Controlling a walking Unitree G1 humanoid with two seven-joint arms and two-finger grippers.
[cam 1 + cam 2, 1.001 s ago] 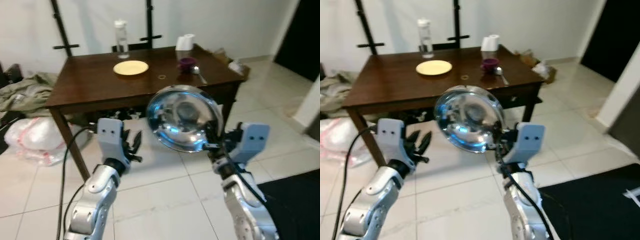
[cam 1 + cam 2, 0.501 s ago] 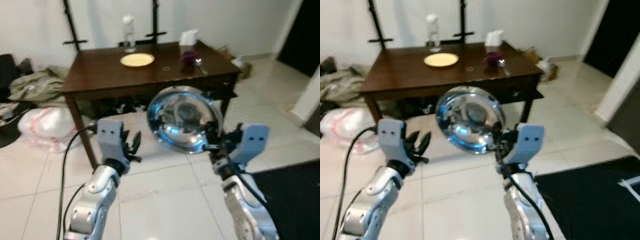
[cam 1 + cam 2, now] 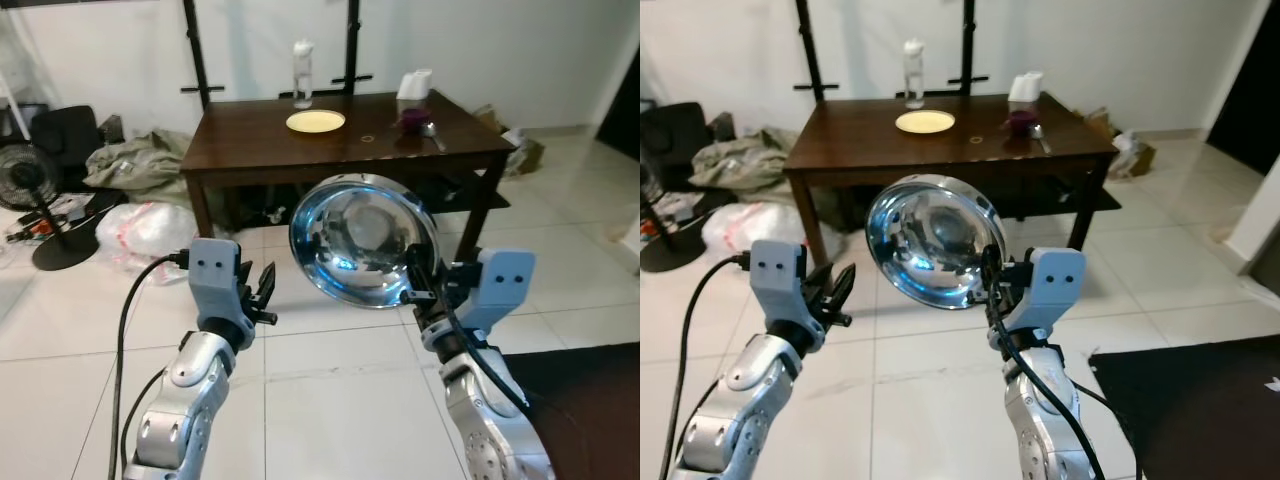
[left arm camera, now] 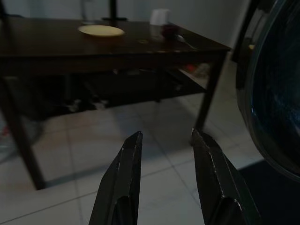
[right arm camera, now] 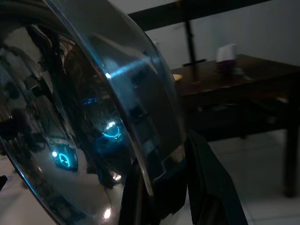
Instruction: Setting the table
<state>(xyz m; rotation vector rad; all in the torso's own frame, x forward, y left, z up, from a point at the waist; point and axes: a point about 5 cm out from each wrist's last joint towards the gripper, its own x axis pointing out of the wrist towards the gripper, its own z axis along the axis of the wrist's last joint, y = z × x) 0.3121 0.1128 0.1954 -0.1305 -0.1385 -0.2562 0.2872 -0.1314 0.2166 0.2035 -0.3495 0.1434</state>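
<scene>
While the left gripper (image 4: pixel 164 143) hangs empty with its fingers parted, the right gripper (image 3: pixel 415 290) pinches the lower rim of a steel bowl (image 3: pixel 362 240), held on edge above the tiled floor (image 3: pixel 80 330), seemingly well short of the table (image 3: pixel 250 150).

Large shiny round steel bowl (image 3: pixel 362 240), tilted on edge, hollow facing the camera, rim pinched in right end effector (image 3: pixel 415 290), held above the tiled floor, well short of the dark wooden worktop (image 3: pixel 250 140).
</scene>
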